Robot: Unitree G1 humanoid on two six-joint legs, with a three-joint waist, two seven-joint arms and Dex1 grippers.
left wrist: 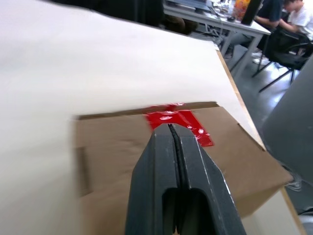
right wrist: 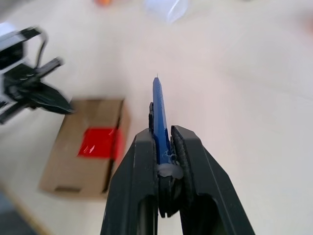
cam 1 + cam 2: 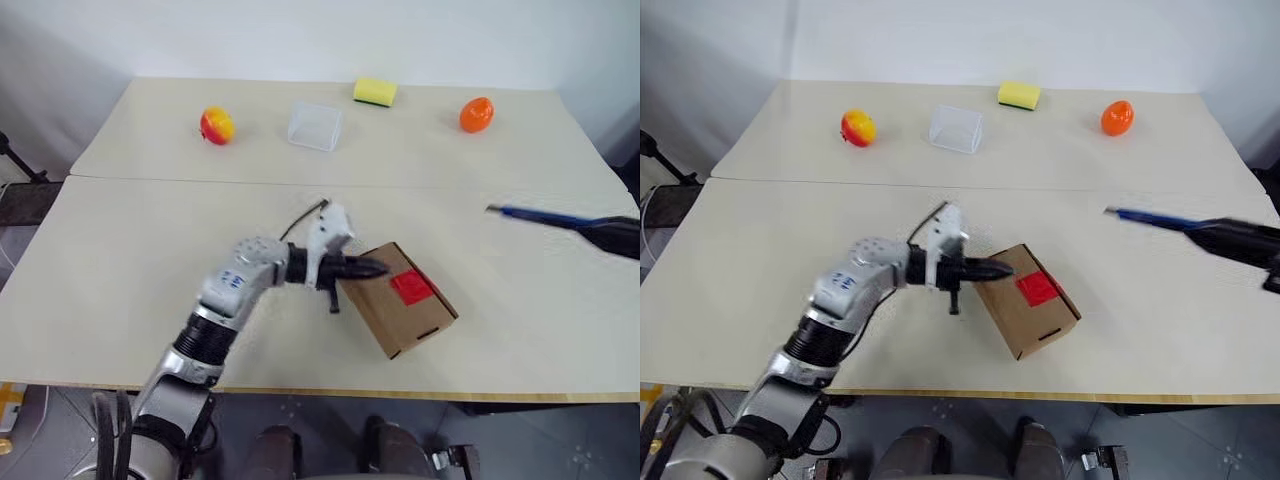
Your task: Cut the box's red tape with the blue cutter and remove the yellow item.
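Observation:
The brown box lies skewed near the table's front edge, lid closed, with the red tape on its top. My left gripper is shut and empty. Its tips lie over the box's top, just short of the red tape; contact cannot be made out. My right gripper hovers off to the right of the box, shut on the blue cutter. The cutter sticks out past the fingers, pointing towards the box. The yellow item is at the table's far side.
Along the table's far side stand a red-yellow fruit, a clear plastic container, a yellow sponge and an orange fruit. A seam crosses the table between them and the box.

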